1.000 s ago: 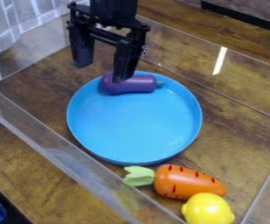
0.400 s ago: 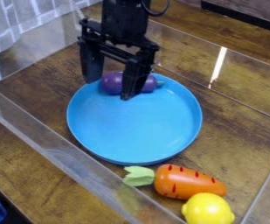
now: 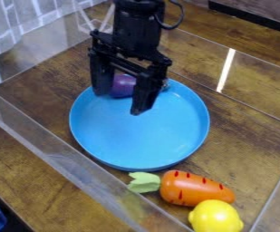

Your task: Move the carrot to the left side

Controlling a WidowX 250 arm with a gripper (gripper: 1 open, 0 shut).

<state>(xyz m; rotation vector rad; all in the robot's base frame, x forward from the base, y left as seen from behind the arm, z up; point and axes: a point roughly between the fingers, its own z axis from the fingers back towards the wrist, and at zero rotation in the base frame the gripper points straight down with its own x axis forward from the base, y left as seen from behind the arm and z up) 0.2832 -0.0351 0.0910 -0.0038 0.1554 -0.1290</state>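
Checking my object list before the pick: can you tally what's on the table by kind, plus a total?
Toy vegetables: 2, the carrot and the purple eggplant, which sits partly behind the open gripper
Toy fruit: 1, the yellow lemon
Plates: 1, the blue plate
Total: 4

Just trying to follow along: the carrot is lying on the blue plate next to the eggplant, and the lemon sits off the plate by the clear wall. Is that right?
Not quite. The camera view shows the carrot off the blue plate, on the wooden surface beside the lemon. Only the eggplant lies on the plate. The lemon is indeed off the plate, by the clear wall.
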